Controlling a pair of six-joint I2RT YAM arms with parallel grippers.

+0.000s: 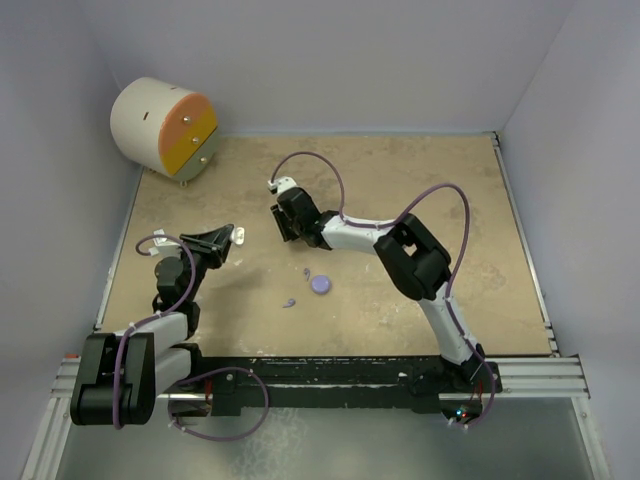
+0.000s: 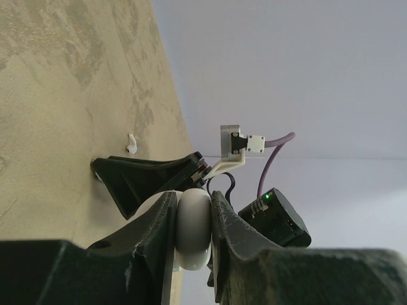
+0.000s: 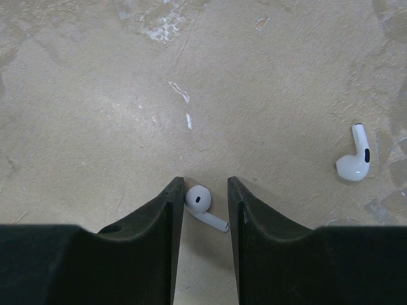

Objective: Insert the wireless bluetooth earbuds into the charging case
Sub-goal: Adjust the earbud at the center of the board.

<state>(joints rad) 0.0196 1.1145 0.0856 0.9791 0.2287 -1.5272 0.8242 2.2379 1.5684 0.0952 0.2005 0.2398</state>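
Observation:
My right gripper [image 3: 205,187] is open and low over the table, its jaws on either side of a whitish earbud [image 3: 202,203]; the left fingertip touches the bud's head. A second whitish earbud [image 3: 355,159] lies on the table to the right, and shows in the left wrist view [image 2: 131,143]. My left gripper [image 2: 194,210] is shut on a white round charging case [image 2: 194,230] and holds it above the table [image 1: 236,236]. In the top view a lilac round case [image 1: 321,284] lies mid-table with two lilac earbuds [image 1: 289,301] [image 1: 307,271] near it. The right gripper [image 1: 283,230] is just right of the left one.
A cream drum with an orange and yellow face [image 1: 165,128] stands at the back left corner. Walls enclose the tan table [image 1: 420,200] on three sides. The two grippers are close together left of centre.

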